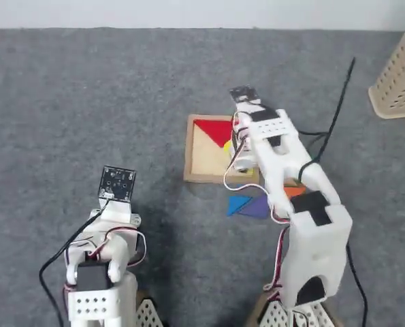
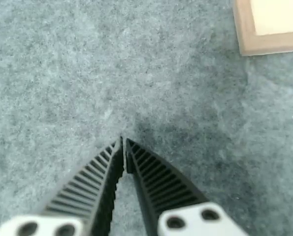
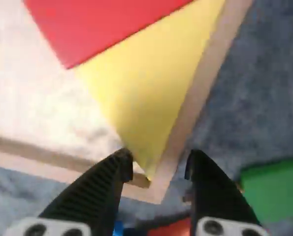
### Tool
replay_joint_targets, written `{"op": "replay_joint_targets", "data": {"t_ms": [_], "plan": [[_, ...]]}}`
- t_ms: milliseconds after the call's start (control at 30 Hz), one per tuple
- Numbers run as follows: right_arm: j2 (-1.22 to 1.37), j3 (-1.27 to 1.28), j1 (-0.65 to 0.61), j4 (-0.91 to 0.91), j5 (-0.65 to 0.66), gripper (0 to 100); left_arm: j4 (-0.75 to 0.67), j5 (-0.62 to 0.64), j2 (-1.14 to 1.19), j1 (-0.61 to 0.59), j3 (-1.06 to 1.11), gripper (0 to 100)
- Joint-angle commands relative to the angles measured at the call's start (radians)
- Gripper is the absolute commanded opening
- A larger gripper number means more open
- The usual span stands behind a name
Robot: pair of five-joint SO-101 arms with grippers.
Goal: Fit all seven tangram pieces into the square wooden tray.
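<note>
On bench: tray centre-right | right end effector open, empty, astride tray corner | left end effector nearly closed, empty, over bench near tray | red piece, yellow piece in tray | high view: purple piece, blue piece, orange piece outside | right wrist view: green piece outside

Grey felt mat (evenly lit) underlies everything; a beige perforated basket stands at its edge.
</note>
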Motion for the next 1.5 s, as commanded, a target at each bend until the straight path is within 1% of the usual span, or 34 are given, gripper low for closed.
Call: {"op": "replay_joint_targets", "data": {"t_ms": [0, 200, 367, 467, 567, 700, 833, 967, 1133, 1233, 1367, 1467], "plan": [[-0.021, -0.074, 0.045, -0.005, 0.023, 18.8, 0.005, -0.009, 0.0, -0.005, -0.008, 1], [-0.021, -0.138, 0.093, -0.002, 0.034, 18.8, 0.005, -0.009, 0.0, -0.005, -0.008, 1], [-0.027, -0.176, 0.094, 0.099, 0.032, 18.8, 0.005, -0.009, 0.0, -0.005, -0.008, 1], [-0.036, -0.203, 0.073, 0.148, 0.031, 18.8, 0.005, -0.009, 0.0, -0.005, -0.008, 1], [-0.094, -0.203, 0.054, 0.176, 0.031, 18.8, 0.005, -0.009, 0.0, -0.005, -0.008, 1], [-0.217, -0.201, 0.036, 0.274, 0.031, 18.8, 0.005, -0.009, 0.0, -0.005, -0.008, 1], [-0.344, -0.104, 0.039, 0.306, 0.035, 18.8, 0.005, -0.009, 0.0, -0.005, -0.008, 1], [-0.45, 0.107, 0.044, 0.225, 0.123, 18.8, 0.005, -0.009, 0.0, -0.005, -0.008, 1], [-0.516, 0.336, 0.045, 0.136, 0.308, 18.8, 0.005, -0.009, 0.0, -0.005, -0.008, 1], [-0.526, 0.385, 0.068, 0.101, 0.385, 18.8, 0.005, -0.009, 0.0, -0.005, -0.008, 1], [-0.519, 0.427, 0.097, 0.038, 0.451, 19.1, 0.005, -0.009, 0.0, -0.005, -0.008, 1], [-0.519, 0.496, 0.105, -0.047, 0.552, 19.1, 0.005, -0.009, 0.0, -0.003, -0.008, 1]]}}
